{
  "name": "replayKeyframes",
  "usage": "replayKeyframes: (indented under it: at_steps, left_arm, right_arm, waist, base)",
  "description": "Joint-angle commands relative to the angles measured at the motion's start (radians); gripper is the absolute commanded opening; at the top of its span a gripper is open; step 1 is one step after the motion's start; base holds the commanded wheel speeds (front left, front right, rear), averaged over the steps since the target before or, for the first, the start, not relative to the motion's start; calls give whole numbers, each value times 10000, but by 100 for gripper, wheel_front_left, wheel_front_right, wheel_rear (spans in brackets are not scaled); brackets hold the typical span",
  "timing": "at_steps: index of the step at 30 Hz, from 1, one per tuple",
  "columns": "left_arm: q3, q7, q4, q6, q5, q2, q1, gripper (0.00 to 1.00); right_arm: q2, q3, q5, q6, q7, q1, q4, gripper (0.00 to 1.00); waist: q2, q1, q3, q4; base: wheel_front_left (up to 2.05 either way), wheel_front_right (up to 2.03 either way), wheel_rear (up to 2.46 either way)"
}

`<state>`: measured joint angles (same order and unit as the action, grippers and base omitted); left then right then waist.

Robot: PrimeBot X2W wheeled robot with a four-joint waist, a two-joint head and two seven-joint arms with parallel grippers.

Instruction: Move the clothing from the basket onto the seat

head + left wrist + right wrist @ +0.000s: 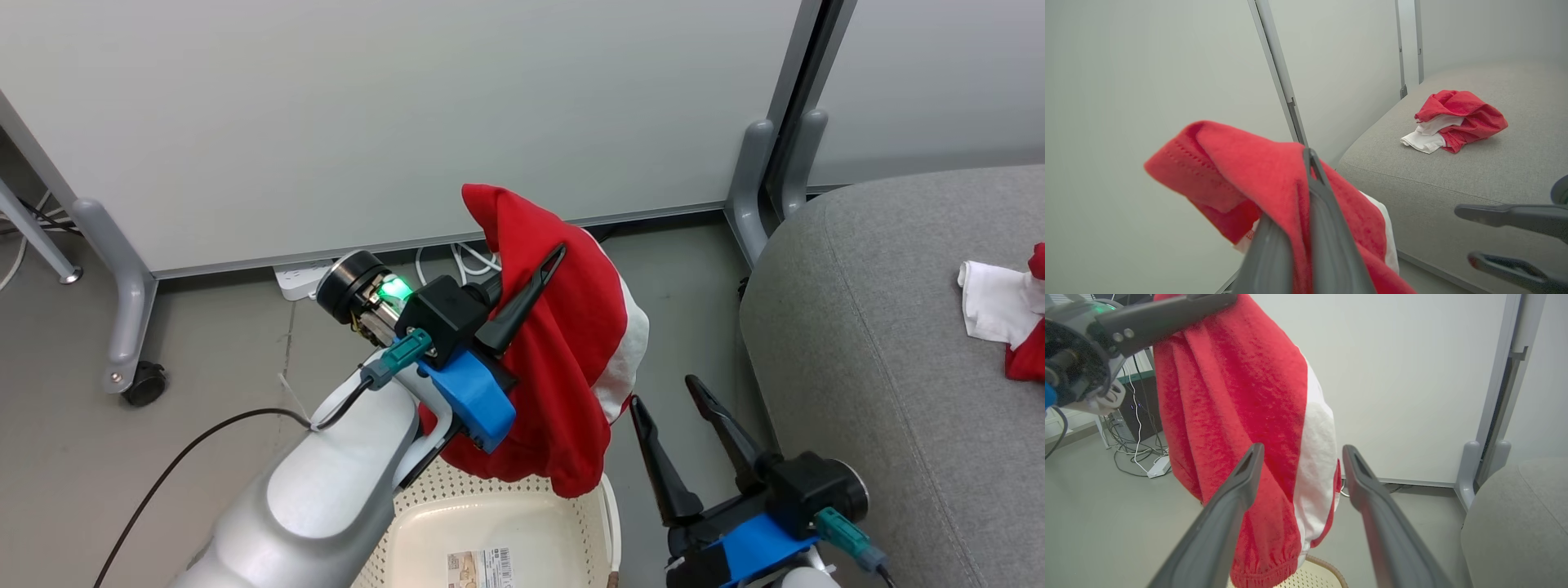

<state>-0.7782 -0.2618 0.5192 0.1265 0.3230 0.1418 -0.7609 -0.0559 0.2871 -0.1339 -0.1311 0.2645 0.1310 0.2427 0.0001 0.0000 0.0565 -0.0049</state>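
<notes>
L gripper [549, 261] pinched tight on the red garment [563, 359]; it hangs long-axis down, hem just above the basket [490, 488]; seat [882, 327] lies to the robot's right, second garment [1012, 318] lying on it; R gripper [663, 392] spread wide, empty, betw. hanging garment and seat; carry prob. goes rightward.

the hanging red garment [571, 359] is fuzzy, fleece-like cloth with white trim, the seat [882, 343] a matt grey woven fabric, the basket [498, 487] smooth perforated white plastic, and the partition panels [326, 106] smooth and matt.
</notes>
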Motion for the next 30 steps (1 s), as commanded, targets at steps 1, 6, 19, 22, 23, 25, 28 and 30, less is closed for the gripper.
replayKeyframes:
  at_steps: [1, 6, 19, 22, 23, 25, 28, 30]
  left_arm:
    - [27, -47, 13, 32, -26, -18, -92, 0]
    - [-5, -47, 0, 38, -36, -87, -129, 0]
    - [-67, -49, -63, 50, -74, -130, -211, 0]
    - [-108, -49, -95, 53, -84, -173, -233, 0]
    - [-118, -47, -105, 53, -85, -179, -242, 0]
    - [-130, -47, -133, 51, -81, -211, -262, 0]
    - [-137, -47, -155, 33, -73, -247, -300, 0]
    - [-153, -47, -174, 34, -80, -262, -338, 0]
  right_arm:
    - [-75, 309, -55, 7, -2, 232, 75, 100]
    - [-174, 1132, -106, 7, -2, 576, 285, 100]
    - [-16, 2522, 7, 9, -2, 2516, 1606, 100]
    - [26, 2659, 15, 9, -2, 2987, 2114, 100]
    - [36, 2679, 6, 7, -4, 3152, 2275, 100]
    - [60, 2738, 40, 7, -2, 3402, 2568, 100]
    - [72, 2953, -288, 7, -4, 3708, 2764, 100]
    - [63, 3090, -491, 7, -4, 3924, 2870, 100]
  waist:
    - [-1, 0, 14, 17]
    - [-1, 0, 50, 63]
    - [-1, 0, 253, 217]
    - [-1, 0, 292, 273]
    - [-1, 0, 303, 288]
    - [-1, 0, 335, 322]
    - [-1, 0, 413, 370]
    - [-1, 0, 477, 388]
  base:
    - [0, 0, 0]
    - [0, 0, 0]
    - [0, 0, 0]
    - [0, 0, 0]
    - [0, 0, 0]
    - [0, 0, 0]
    - [0, 0, 0]
    - [0, 0, 0]
